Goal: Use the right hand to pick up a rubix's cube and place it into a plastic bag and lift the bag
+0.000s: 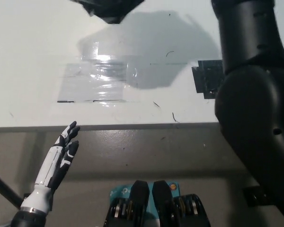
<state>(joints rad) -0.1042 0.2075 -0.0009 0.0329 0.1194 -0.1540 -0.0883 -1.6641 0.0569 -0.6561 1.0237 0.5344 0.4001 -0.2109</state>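
One dark plastic bag hangs clear of the white counter, cut off by the top edge.

Its shadow falls on the counter beside a shiny clear sheet. Right of that sheet rises the black right arm, its hand out of frame. Below the counter's front edge, the white left hand rests with fingers spread, holding nothing. The cube cannot be seen.

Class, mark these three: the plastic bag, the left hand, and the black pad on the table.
plastic bag [109, 8], head view, its dark underside at the top edge
left hand [61, 153], head view, the palm
black pad [206, 79], head view, its visible left part
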